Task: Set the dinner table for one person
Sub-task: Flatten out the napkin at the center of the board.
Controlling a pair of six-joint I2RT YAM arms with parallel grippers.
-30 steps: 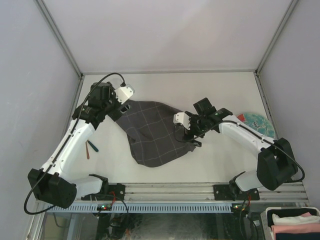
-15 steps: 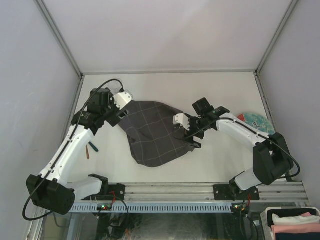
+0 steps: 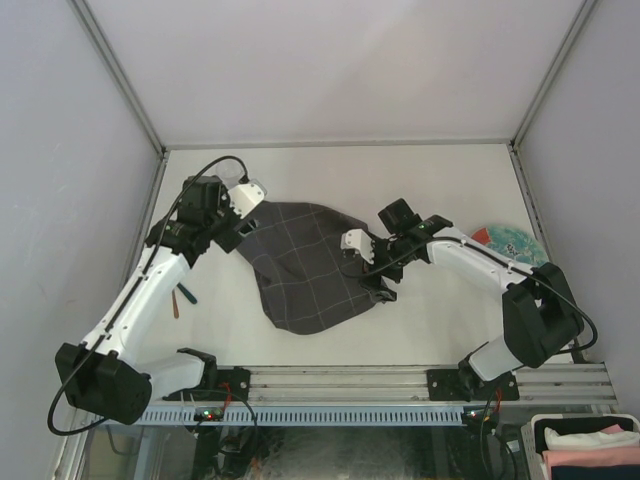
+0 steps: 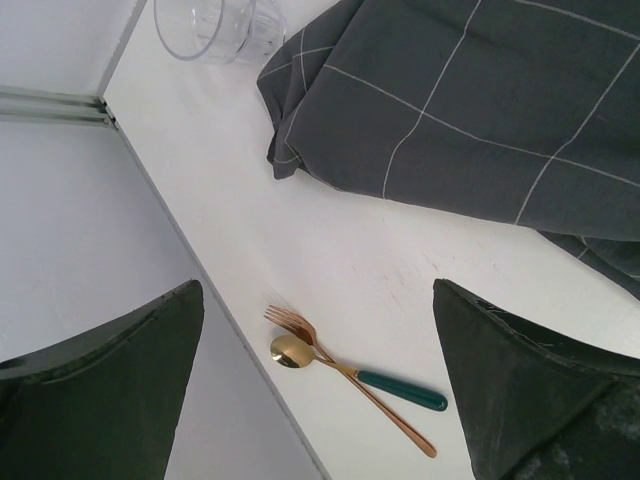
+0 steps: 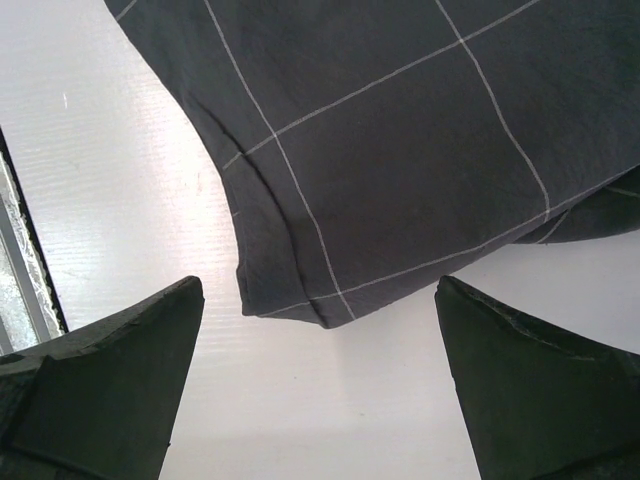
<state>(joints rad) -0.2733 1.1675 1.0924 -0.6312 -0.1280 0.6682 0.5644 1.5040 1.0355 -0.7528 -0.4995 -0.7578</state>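
Note:
The dinner table [image 3: 400, 180] is a plain off-white top with grey rails. On it lies a rumpled dark grey checked cloth [image 3: 305, 265]. My left gripper [image 3: 222, 236] hovers open by the cloth's far left corner [image 4: 285, 150]. Between its fingers [image 4: 130, 400] in the left wrist view lie a gold fork [image 4: 300, 328] and a gold spoon with a green handle [image 4: 400, 388], crossed on the bare top. My right gripper [image 3: 378, 278] hangs open at the cloth's right edge, and the right wrist view shows a cloth corner [image 5: 290, 300] just ahead of its empty fingers [image 5: 530, 380].
A clear glass [image 4: 220, 25] stands near the table's far rail, beyond the cloth corner. A patterned plate [image 3: 515, 245] sits at the right edge, partly behind the right arm. The cutlery [image 3: 180, 297] lies close to the left rail. Folded cloths [image 3: 590, 450] sit in a bin off the table's near right corner.
The left gripper has drifted slightly left and nearer along the cloth's corner. The right gripper has shifted a little left over the cloth's right edge. Both stayed open.

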